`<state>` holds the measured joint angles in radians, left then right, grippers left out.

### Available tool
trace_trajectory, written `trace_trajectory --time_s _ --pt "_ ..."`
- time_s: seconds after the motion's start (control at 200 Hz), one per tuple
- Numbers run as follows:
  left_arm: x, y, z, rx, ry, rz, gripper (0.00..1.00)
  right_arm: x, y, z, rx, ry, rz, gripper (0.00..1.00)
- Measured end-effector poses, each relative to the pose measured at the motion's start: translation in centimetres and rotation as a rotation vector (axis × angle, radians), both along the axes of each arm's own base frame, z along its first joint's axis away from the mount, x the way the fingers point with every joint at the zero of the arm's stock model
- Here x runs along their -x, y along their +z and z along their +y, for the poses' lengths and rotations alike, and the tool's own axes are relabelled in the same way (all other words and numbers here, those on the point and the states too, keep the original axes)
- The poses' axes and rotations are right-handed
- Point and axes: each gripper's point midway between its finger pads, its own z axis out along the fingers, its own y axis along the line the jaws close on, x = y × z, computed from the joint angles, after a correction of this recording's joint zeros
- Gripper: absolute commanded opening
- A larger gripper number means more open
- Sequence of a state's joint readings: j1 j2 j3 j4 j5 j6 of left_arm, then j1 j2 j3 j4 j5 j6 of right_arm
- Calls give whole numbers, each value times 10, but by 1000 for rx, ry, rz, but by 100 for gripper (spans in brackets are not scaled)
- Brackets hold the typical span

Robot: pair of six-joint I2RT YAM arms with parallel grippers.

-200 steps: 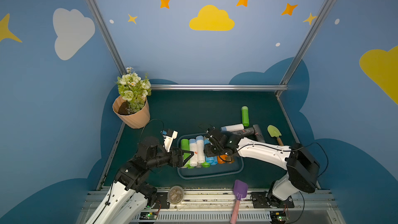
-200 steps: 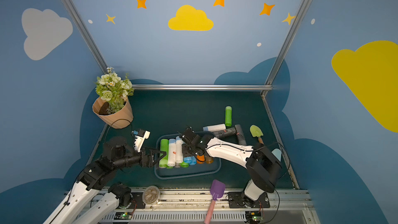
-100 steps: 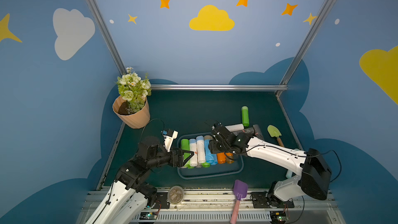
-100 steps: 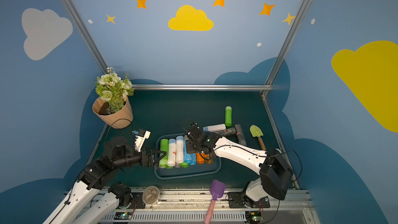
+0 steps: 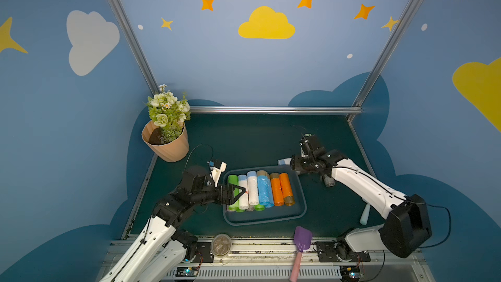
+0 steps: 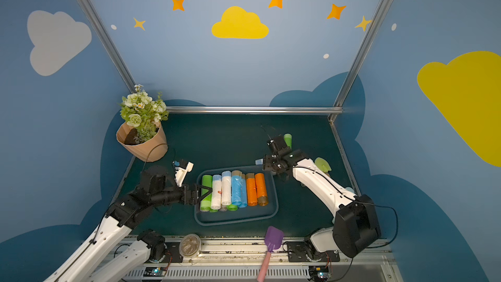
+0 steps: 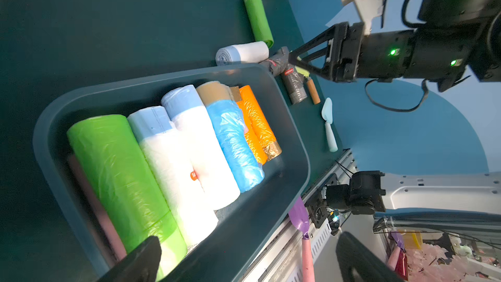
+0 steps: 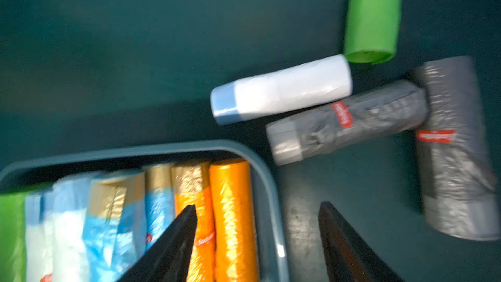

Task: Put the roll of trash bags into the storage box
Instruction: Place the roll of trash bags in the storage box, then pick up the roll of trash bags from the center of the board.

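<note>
Right tool (image 8: 257, 204), jaws apart and empty, hangs over far right corner of box (image 8: 168, 146); white roll (image 8: 282, 89) lies on worktop (image 8: 108, 50) just beyond it, long axis roughly along the jaw line, so a wrist turn looks needed.

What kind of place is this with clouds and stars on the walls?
Probably a robot practice booth, not a real room. Painted panels wall in a green table, two robot arms are mounted on a metal rail at its front, and a storage box holds rolls of trash bags.
</note>
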<state>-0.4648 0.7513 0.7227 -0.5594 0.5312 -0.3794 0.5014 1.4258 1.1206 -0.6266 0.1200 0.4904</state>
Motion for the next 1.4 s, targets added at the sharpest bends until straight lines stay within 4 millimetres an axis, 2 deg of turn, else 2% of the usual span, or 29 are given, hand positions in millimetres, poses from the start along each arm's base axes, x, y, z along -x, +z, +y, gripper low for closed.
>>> trace_trajectory --time_s 0.15,0.32,0.571,0.801,0.966,1.111,1.402 --pt "-29 24 -16 -5 -19 -6 100 -45 3 -34 23 -81 -1 69" --pt "-53 50 -33 5 -70 -77 100 -95 -17 -57 84 -109 44 67" --pt "-61 50 -45 19 -153 -109 100 -153 -70 -78 129 -113 133 65" --pt "-69 40 -38 44 -130 -106 100 -194 -98 -89 126 -109 166 57" --pt "-77 35 -29 45 -93 -96 100 -207 -106 -85 123 -100 179 49" --pt "-83 34 -22 49 -62 -86 100 -206 -114 -83 122 -95 206 41" --pt "-84 35 -22 53 -55 -84 100 -205 -112 -84 133 -89 216 30"
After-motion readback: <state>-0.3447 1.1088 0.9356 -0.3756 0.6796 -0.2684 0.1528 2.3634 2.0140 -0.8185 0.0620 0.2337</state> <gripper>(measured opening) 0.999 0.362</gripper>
